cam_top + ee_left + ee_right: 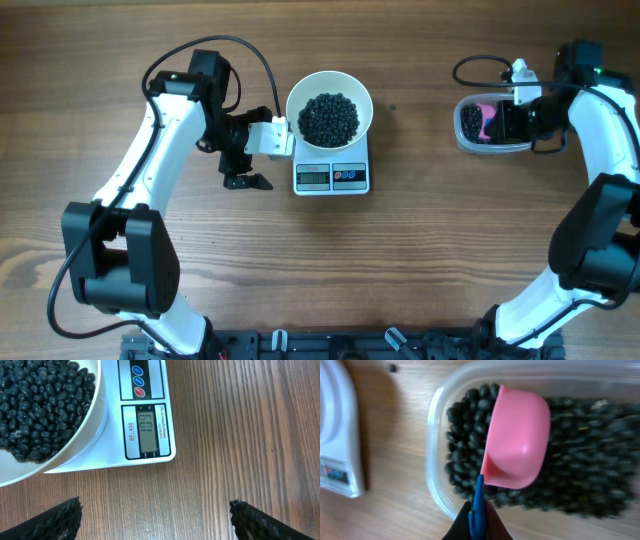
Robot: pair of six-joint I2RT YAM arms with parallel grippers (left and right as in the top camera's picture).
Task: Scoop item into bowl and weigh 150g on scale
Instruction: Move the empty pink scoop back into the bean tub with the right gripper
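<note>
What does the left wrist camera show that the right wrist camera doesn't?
Only the left wrist view: the round glossy white bowl of black beans, the grey display with its digits, and the open left claw. Only the right wrist view: the clear plastic tub of beans and the pink plastic scoop, its blue handle pinched in the shut right claw. Both: the white rectangular kitchen scale, black beans and the wooden table.
</note>
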